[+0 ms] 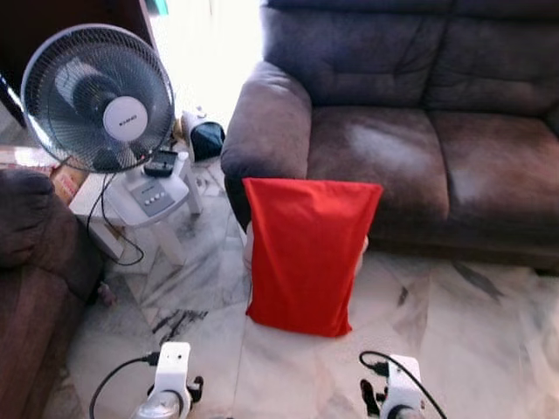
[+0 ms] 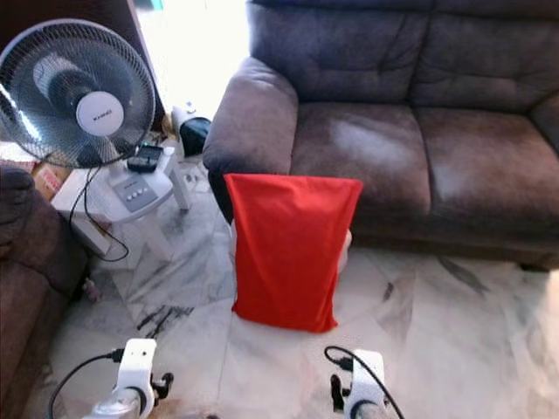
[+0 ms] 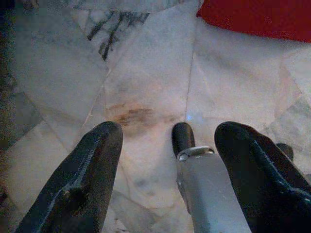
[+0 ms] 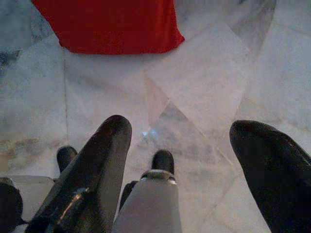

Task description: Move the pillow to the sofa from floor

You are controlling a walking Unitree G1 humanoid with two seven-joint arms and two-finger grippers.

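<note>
A red pillow [image 1: 306, 253] stands upright on the marble floor, leaning against the front of the dark brown sofa [image 1: 393, 148] near its left armrest. My left arm [image 1: 170, 384] and right arm [image 1: 397, 393] hang low, short of the pillow. In the left wrist view my left gripper [image 3: 170, 130] is open over bare floor, with the pillow's edge [image 3: 262, 17] ahead of it. My right gripper [image 4: 181, 124] is open too, nothing between its fingers, and the pillow's lower end [image 4: 107, 24] lies beyond them.
A standing fan [image 1: 98, 96] sits on a white stool [image 1: 144, 196] to the left, its cord trailing down. A second brown seat [image 1: 26, 262] borders the far left. A dark bag [image 1: 207, 138] lies beside the sofa's armrest. Open marble floor [image 1: 454, 332] lies right of the pillow.
</note>
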